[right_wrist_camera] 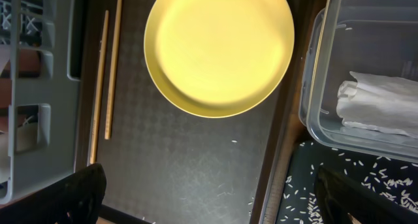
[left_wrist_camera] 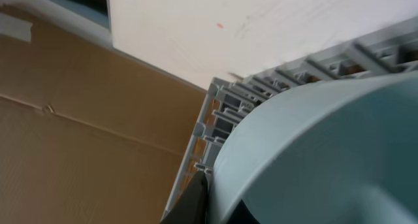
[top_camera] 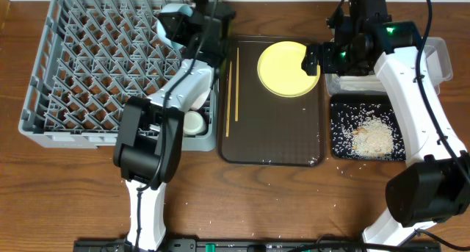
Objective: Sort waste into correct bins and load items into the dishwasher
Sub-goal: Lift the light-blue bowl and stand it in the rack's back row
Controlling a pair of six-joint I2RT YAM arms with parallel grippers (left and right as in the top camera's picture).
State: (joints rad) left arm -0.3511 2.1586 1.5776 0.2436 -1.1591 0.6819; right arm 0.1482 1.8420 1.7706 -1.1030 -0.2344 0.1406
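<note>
The large square grey plastic dish rack [top_camera: 95, 68], a grid of upright pegs, fills the left of the wooden table [top_camera: 59, 200]. Beside it lies the dark brown rectangular serving tray [top_camera: 272, 134]. It carries the round yellow plate [top_camera: 286, 70] — glossy and bare — at its far end.

To the right sit the clear rectangular plastic tub [right_wrist_camera: 313, 67] and, nearer, the shallow black rectangular tray [top_camera: 335, 127].

The left gripper [top_camera: 178, 28] has its jaws clamped on the light blue bowl [left_wrist_camera: 313, 152], held over the rack's far right corner.

The pair of thin wooden chopsticks [top_camera: 232, 90] lies parallel along the serving tray's left edge.

A small white cup [top_camera: 194, 122] sits in the rack's near right corner. The crumpled white paper napkin [right_wrist_camera: 382, 103] lies in the tub, and loose white rice grains [top_camera: 371, 134] are strewn over the black tray.

The right gripper [top_camera: 314, 59] hovers at the plate's right rim — jaws wide apart.
</note>
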